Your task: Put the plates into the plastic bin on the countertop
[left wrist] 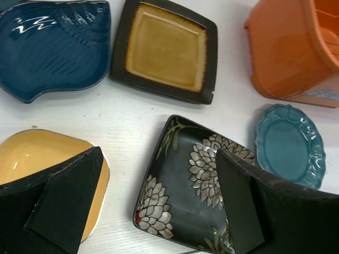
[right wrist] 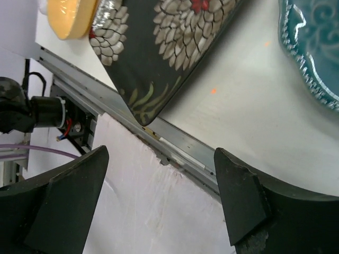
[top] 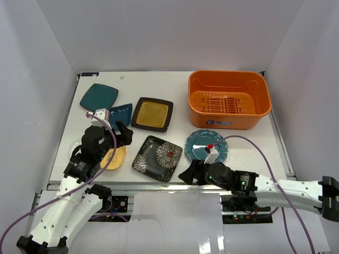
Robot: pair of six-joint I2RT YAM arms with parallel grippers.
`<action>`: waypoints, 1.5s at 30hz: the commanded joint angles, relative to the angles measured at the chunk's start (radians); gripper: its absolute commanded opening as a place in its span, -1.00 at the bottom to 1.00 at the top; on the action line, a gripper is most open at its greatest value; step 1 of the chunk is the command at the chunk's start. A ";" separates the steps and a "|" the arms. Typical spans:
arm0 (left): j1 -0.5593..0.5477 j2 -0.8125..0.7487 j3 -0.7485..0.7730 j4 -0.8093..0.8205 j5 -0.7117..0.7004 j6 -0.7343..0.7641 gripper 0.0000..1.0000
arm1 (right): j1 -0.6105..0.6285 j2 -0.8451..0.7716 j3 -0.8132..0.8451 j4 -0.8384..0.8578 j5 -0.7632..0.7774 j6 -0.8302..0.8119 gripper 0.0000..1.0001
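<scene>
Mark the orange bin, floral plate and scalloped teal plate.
orange bin [top: 249, 120], top view, near wall.
floral plate [left wrist: 190, 180], left wrist view, its centre.
scalloped teal plate [left wrist: 290, 145], left wrist view, its centre.

Left gripper [top: 123, 133] hangs just left of the floral plate [top: 157, 157], right gripper [top: 186, 174] by its near-right corner (both jaws gaping).

White arms [top: 296, 191]; black wrists [top: 235, 180]; purple cables [top: 238, 136].

Floral square plate [left wrist: 190, 185], amber square plate [left wrist: 165, 50]: glossy glaze. Orange bin [left wrist: 286, 53]: smooth plastic, slight sheen. Table [left wrist: 127, 119]: matt white, faintly grained. My left tool [left wrist: 159, 151], fingers [left wrist: 63, 206]: matt black, perhaps rubber-faced.
</scene>
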 commanded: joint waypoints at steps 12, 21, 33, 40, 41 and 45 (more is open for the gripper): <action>-0.002 -0.040 -0.033 -0.007 -0.052 -0.028 0.96 | 0.068 0.476 0.086 0.414 0.291 0.171 0.43; -0.002 -0.046 -0.037 0.004 -0.015 -0.021 0.96 | -0.025 0.730 0.114 0.546 0.193 0.256 0.10; -0.004 -0.035 -0.039 0.014 0.005 -0.022 0.96 | -0.075 0.849 0.088 0.699 0.138 0.277 -0.59; -0.002 -0.034 -0.039 0.017 0.012 -0.022 0.96 | -0.074 0.669 0.077 0.694 0.144 0.147 -0.84; -0.002 -0.031 -0.037 0.017 0.009 -0.021 0.96 | -0.074 0.596 0.086 0.681 0.143 0.119 -0.84; -0.002 -0.038 -0.034 0.017 0.008 -0.017 0.96 | -0.080 0.403 0.166 0.577 0.182 -0.033 -0.85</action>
